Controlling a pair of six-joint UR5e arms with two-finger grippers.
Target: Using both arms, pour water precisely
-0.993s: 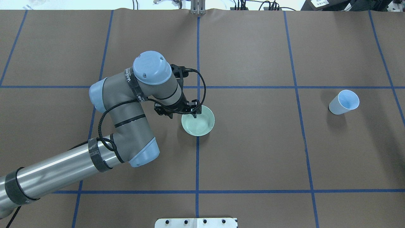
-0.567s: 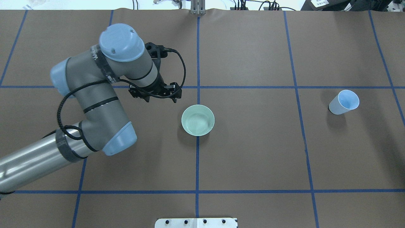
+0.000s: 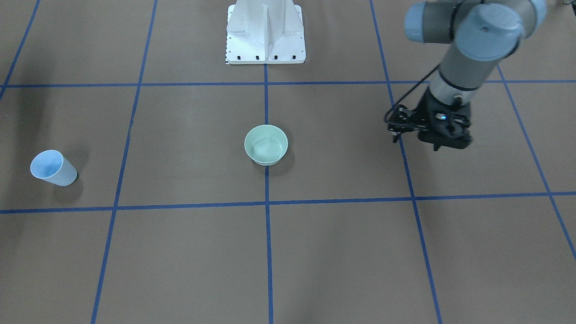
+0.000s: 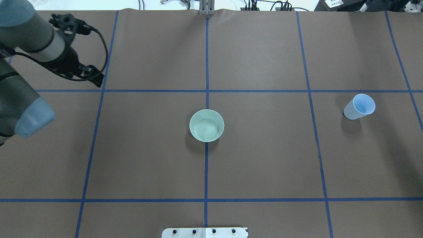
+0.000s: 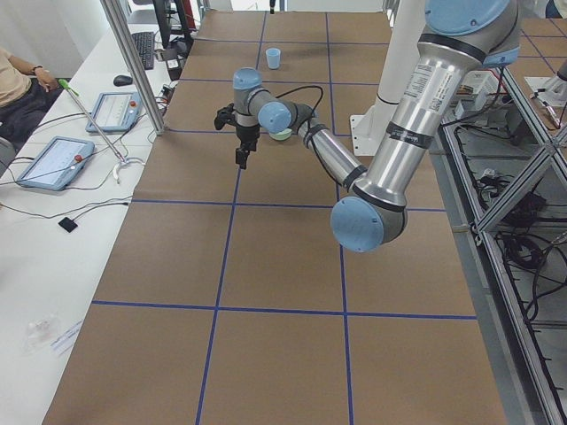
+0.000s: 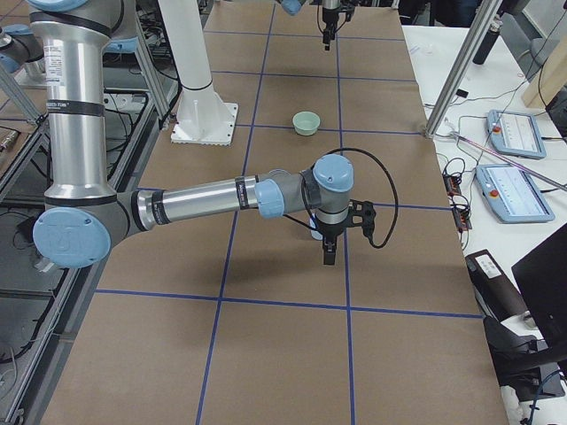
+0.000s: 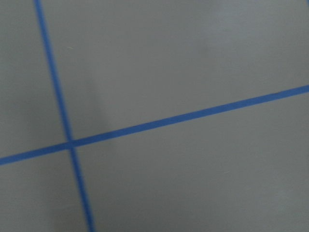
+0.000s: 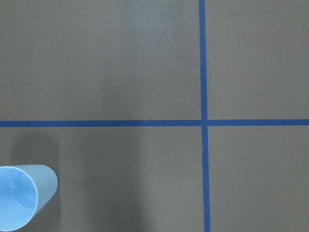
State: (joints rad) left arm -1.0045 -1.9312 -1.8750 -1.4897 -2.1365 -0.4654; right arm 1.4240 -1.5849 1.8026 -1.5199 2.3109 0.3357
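A pale green bowl [image 4: 206, 125] stands at the table's middle, also in the front view [image 3: 266, 144]. A faint glinting ring in its bottom looks like water. A light-blue cup [image 4: 358, 107] stands upright far to the right, and shows at the lower left of the right wrist view [image 8: 21, 195]. My left gripper [image 4: 94, 79] hangs open and empty over bare table, well left of the bowl [image 3: 416, 143]. My right gripper [image 6: 328, 257] shows only in the exterior left and right views, above the table beside the cup. It is open.
The white bolted pedestal [image 3: 265, 31] stands at the robot's edge of the table. Blue tape lines [image 4: 206, 172] divide the brown mat into squares. Side tables with tablets [image 5: 53, 164] and a seated person [image 5: 18, 84] lie past the far table edge.
My left gripper has left the bowl's rim and swung away to the left and toward the far edge. The bowl and the cup have not moved.
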